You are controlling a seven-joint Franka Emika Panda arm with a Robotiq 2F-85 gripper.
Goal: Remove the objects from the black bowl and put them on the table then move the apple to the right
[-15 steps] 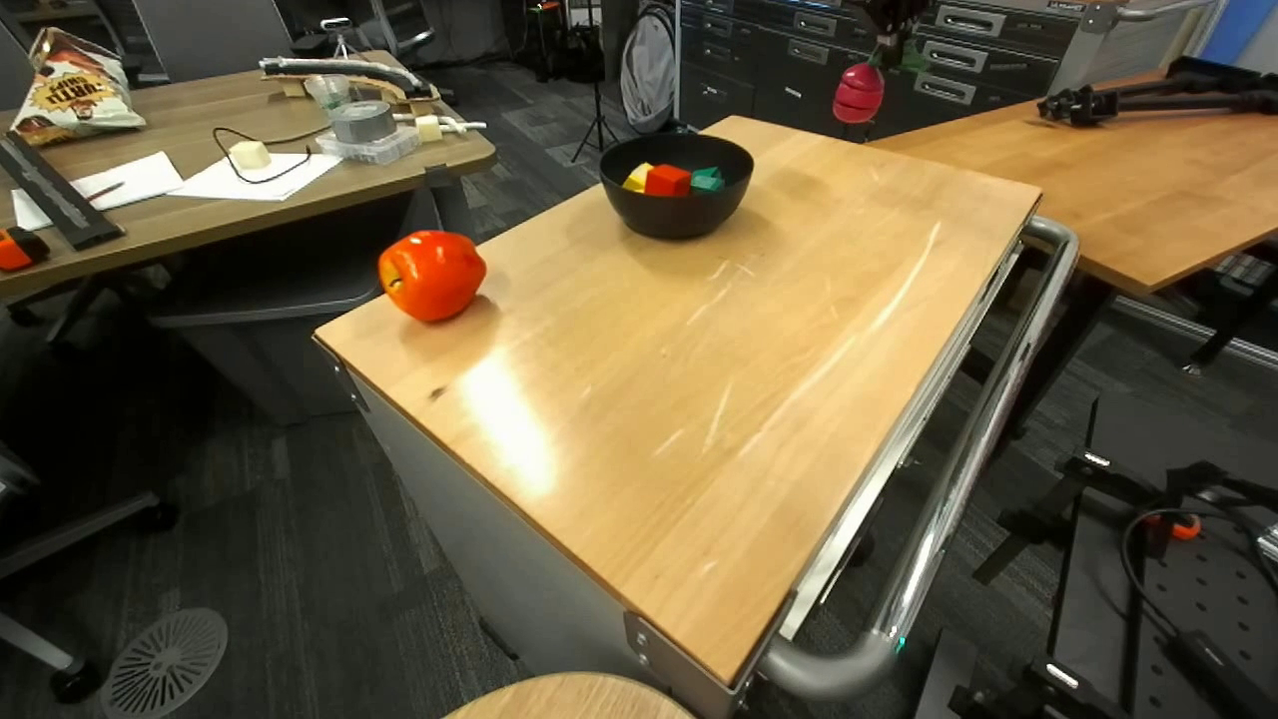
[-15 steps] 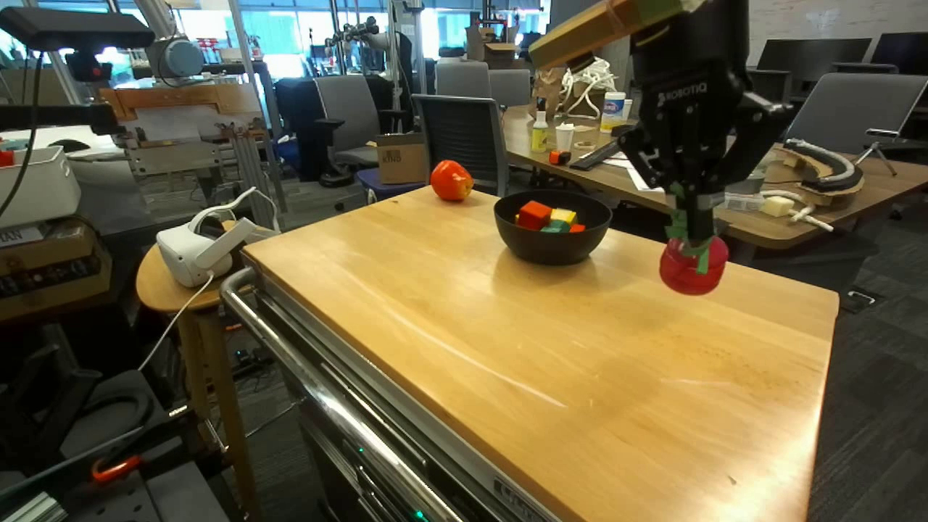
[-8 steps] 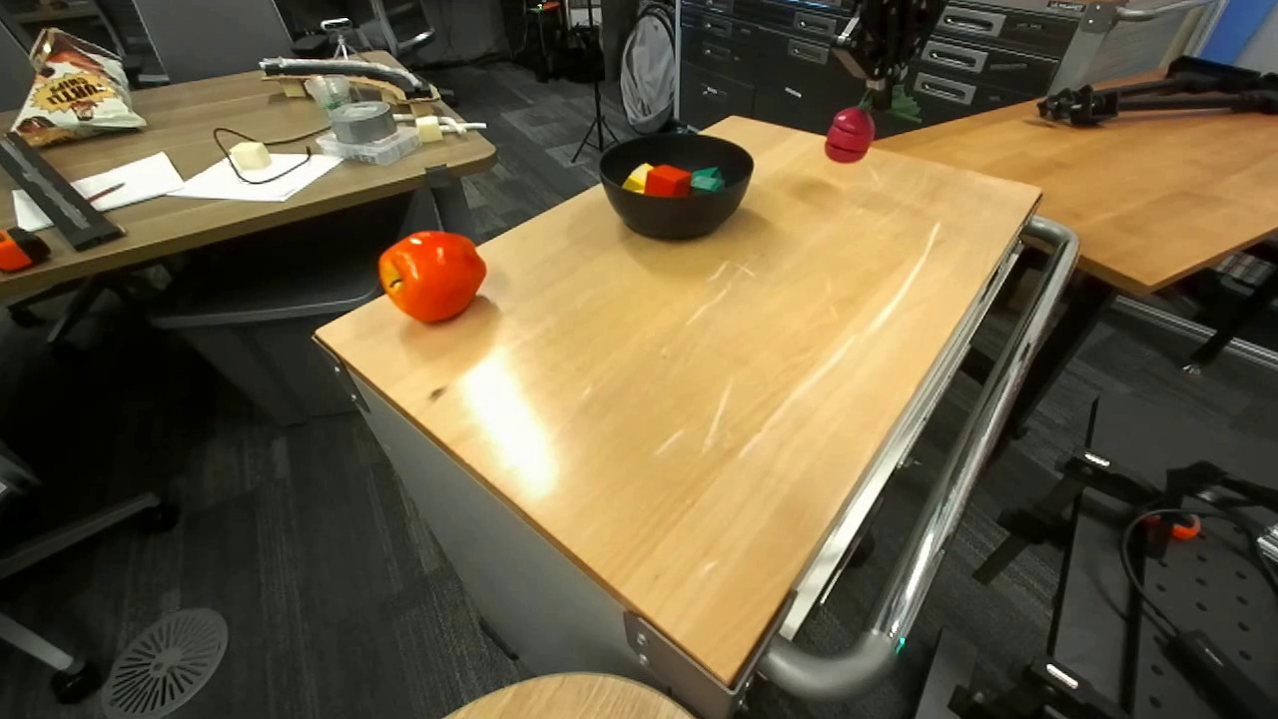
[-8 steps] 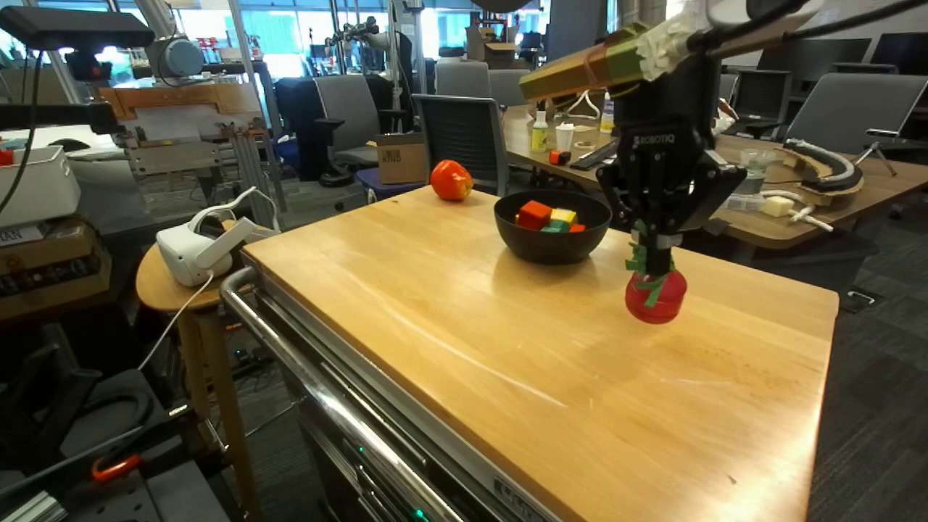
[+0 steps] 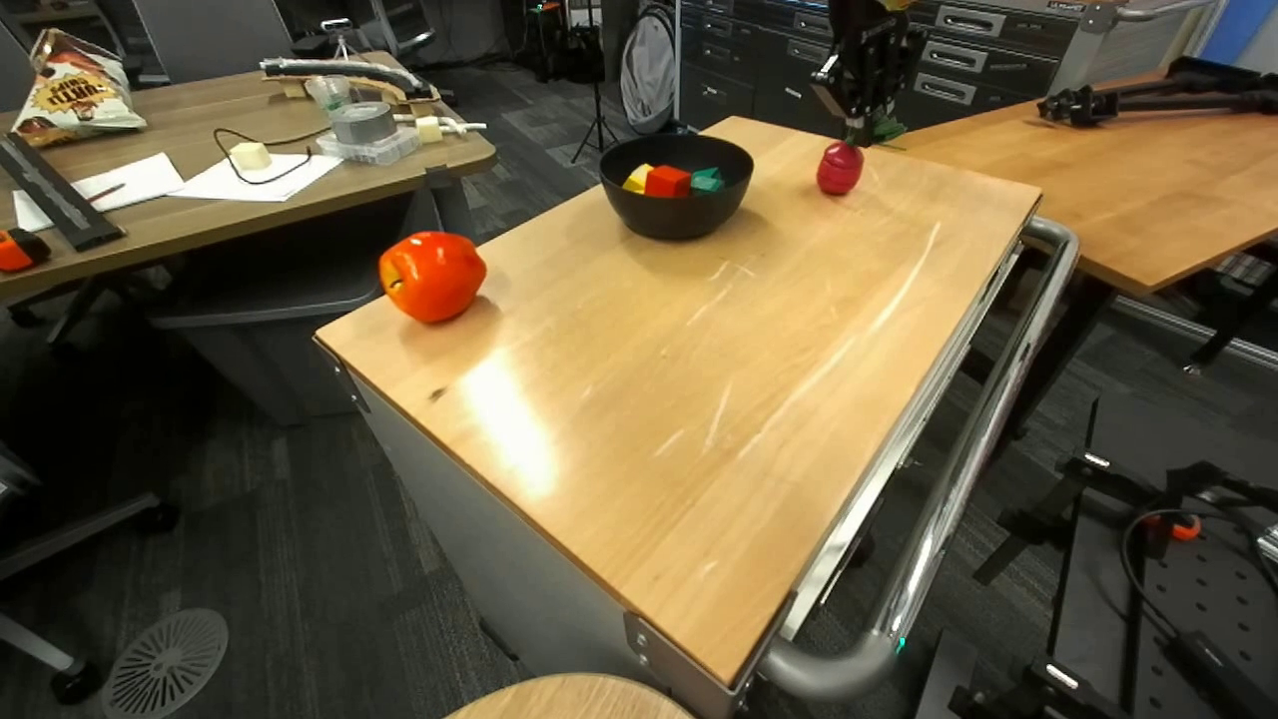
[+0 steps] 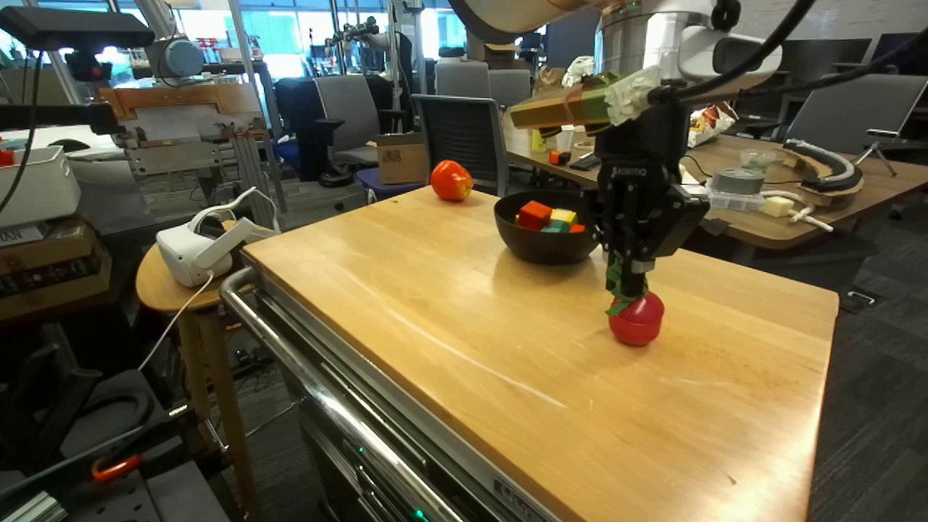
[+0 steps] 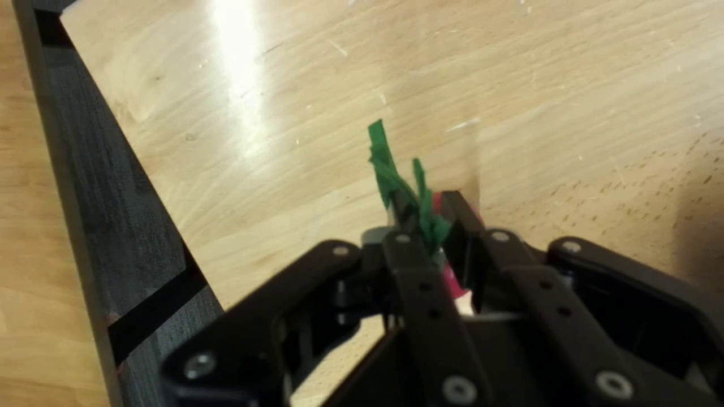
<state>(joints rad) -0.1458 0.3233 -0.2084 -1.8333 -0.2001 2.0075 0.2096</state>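
far left in an exterior view, a white headset (image 6: 190, 250) sits on a stool (image 6: 154, 290) beside the table (image 6: 435, 290). the apple (image 6: 451, 180) lies near a table corner. next comes the black bowl (image 6: 544, 248), with red, yellow and green blocks (image 6: 534, 215) in it. to its right the gripper (image 6: 629, 288) points down, its fingers (image 7: 461, 217) a narrow gap apart with green leaves (image 7: 384, 161) between; whether they grip these i cannot tell. the small red fruit (image 6: 638, 322) is just beneath them, on or barely above the table.

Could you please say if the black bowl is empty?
Not empty: both exterior views show a red block, yellow block and green block inside the black bowl.
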